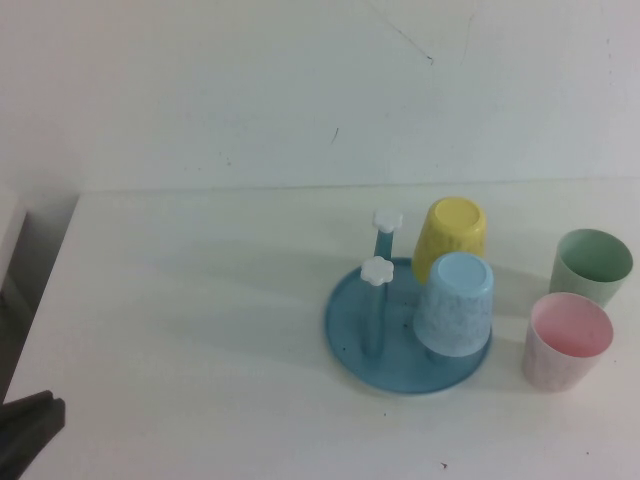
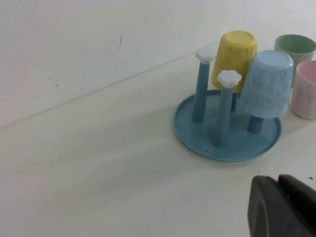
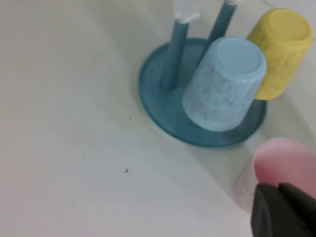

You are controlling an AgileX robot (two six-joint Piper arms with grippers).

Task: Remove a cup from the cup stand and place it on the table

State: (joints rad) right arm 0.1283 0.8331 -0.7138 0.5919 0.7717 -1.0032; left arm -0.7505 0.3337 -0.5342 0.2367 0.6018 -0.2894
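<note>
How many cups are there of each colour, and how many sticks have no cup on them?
Yellow cup, upside down on the cup stand: 1
Light blue cup, upside down on the stand: 1
Green cup, on the table: 1
Pink cup, on the table: 1
Bare pegs: 2
Total: 4 cups, 2 bare pegs

Four cups (image 1: 455,302), one cup stand (image 1: 350,335), four pegs (image 1: 380,262).

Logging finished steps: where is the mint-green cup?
In the high view the mint-green cup stands upright on the table, right of the cup stand, behind the pink cup.
</note>
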